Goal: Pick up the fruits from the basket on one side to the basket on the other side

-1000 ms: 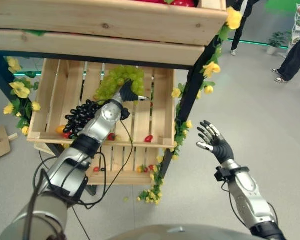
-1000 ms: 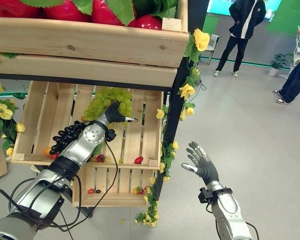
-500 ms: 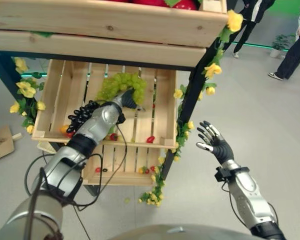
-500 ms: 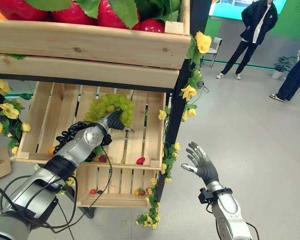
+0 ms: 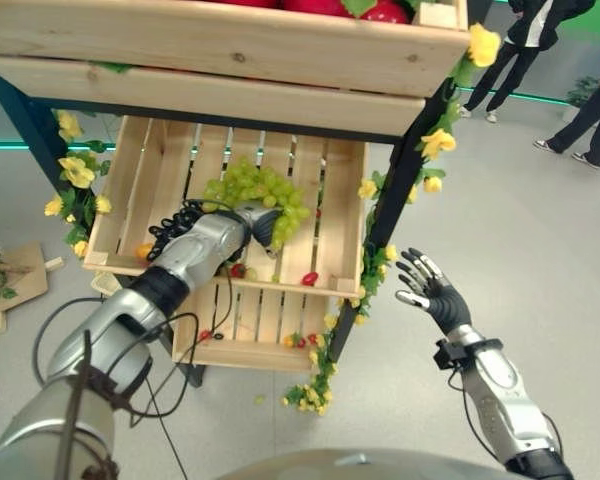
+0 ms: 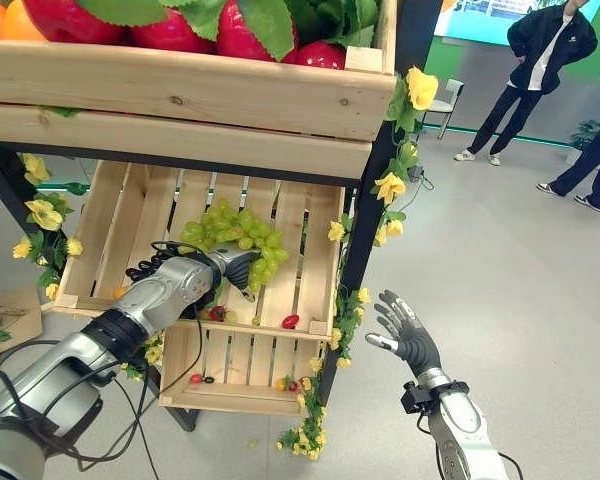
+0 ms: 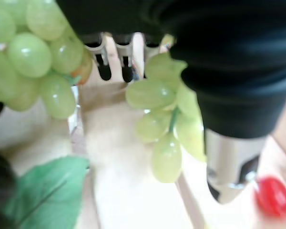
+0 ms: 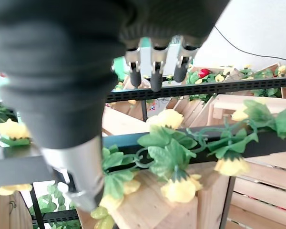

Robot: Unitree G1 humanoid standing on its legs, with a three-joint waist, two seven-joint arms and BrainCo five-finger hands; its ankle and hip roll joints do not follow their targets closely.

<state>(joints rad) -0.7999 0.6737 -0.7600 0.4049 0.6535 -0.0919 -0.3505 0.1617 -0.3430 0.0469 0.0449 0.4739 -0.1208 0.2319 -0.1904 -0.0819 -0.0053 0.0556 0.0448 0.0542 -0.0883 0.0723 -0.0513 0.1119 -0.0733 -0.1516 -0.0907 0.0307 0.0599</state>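
The left hand (image 5: 263, 222) reaches into the middle wooden crate (image 5: 342, 215) of a tiered stand, its dark-covered wrist at the lower edge of a bunch of green grapes (image 5: 252, 188). In the left wrist view the grapes (image 7: 47, 62) hang on both sides of the hand, with a small cluster (image 7: 167, 129) dangling between the fingers (image 7: 105, 59) and the thumb (image 7: 231, 167). The fingers are spread open at the bunch, not clamped on it, though the hand itself is partly hidden by fruit.

The bunch sits over the crate's slatted floor, roughly at its centre. At its 8 o'clock lies a bunch of black grapes (image 5: 175, 218), partly behind the left forearm. A small red fruit (image 5: 309, 278) lies near the crate's front rail at 5 o'clock from the green bunch, and another red fruit (image 6: 217, 313) sits close under the forearm. An orange fruit (image 5: 143, 252) shows at the crate's front left corner.

Above, the top crate (image 6: 180, 90) holds large red fruit with green leaves (image 6: 230, 20). Below, a lower crate (image 5: 250, 345) carries a few small red and yellow pieces. Yellow flowers (image 5: 440, 140) on green vines climb the dark post (image 5: 405, 190) at the stand's right.

The right hand (image 5: 432, 295) is raised in the air at 3 o'clock of the stand, well apart from it, fingers spread and holding nothing. Two people (image 6: 535, 45) stand on the grey floor (image 5: 540, 230) at 1 o'clock.
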